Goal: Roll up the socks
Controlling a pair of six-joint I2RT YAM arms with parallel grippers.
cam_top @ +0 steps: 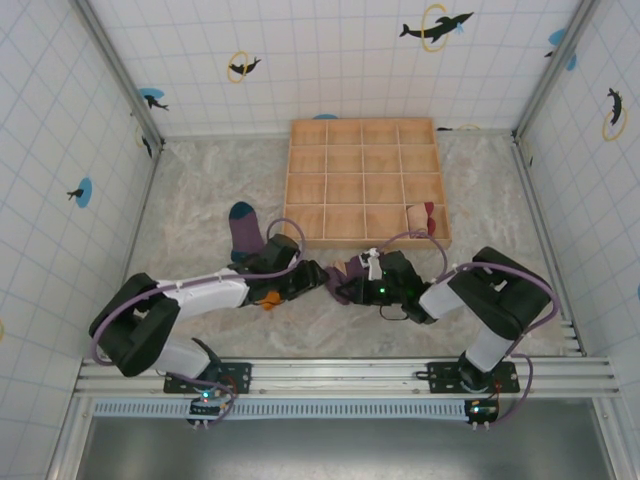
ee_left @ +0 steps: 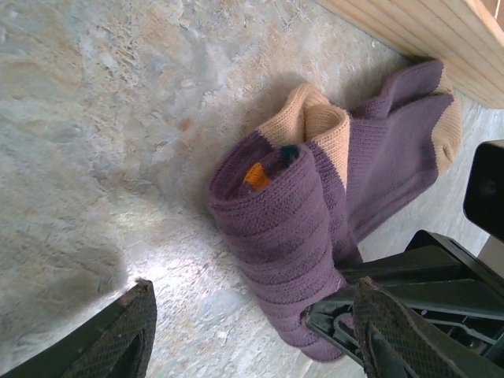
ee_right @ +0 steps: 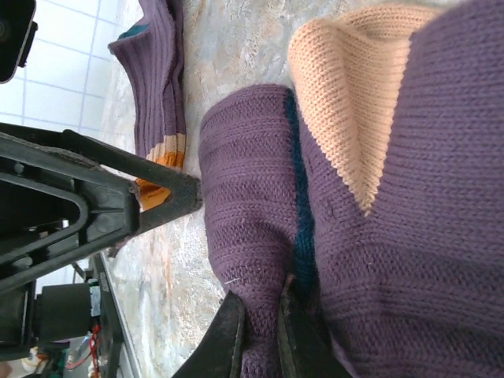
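A purple sock with tan heel and toe [ee_left: 276, 228] lies partly rolled on the table, a bit of orange and teal showing at the roll's end; its flat part runs toward the wooden tray. My left gripper [ee_left: 252, 339] is open, its fingers [ee_left: 118, 339] straddling the roll's near end. My right gripper [ee_right: 264, 335] is shut on a fold of this purple roll [ee_right: 252, 197]. From above, both grippers [cam_top: 312, 280] [cam_top: 338, 288] meet at the roll [cam_top: 352, 268]. A second purple sock [cam_top: 245, 228] with teal toe lies flat to the left, its orange cuff [ee_right: 153, 189] under the left gripper.
A wooden grid tray [cam_top: 290, 180] stands at the back centre, with a tan sock with dark-red cuff [cam_top: 422, 215] in its near right compartment. Tiled walls close in the left, right and back. The tray's edge [ee_left: 441, 39] is close behind the roll.
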